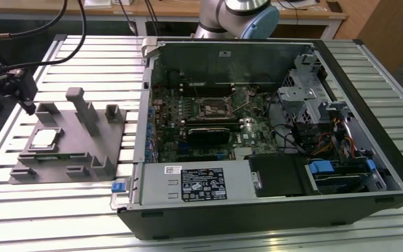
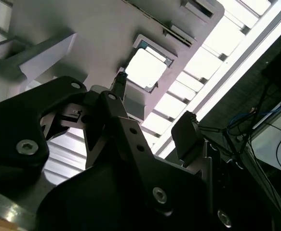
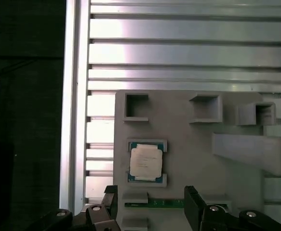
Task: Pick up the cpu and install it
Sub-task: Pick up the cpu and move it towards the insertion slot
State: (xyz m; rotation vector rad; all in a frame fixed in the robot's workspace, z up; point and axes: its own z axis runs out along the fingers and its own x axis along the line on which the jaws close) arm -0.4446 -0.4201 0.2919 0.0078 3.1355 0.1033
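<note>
The cpu is a small square chip with a pale metal top, lying flat in a shallow pocket of the grey fixture at the exterior view's left. My gripper hangs over the fixture's far left corner, a little above and beyond the chip. In the first wrist view the cpu lies just ahead of my gripper, whose black fingers stand apart and empty. The second wrist view shows the cpu beyond my gripper. The motherboard socket sits inside the opened case.
The opened computer case takes up the exterior view's middle and right, with drives and cables inside. Upright blocks rise from the fixture beside the chip. A green board strip lies in a fixture slot. The slatted aluminium table's edge runs close by.
</note>
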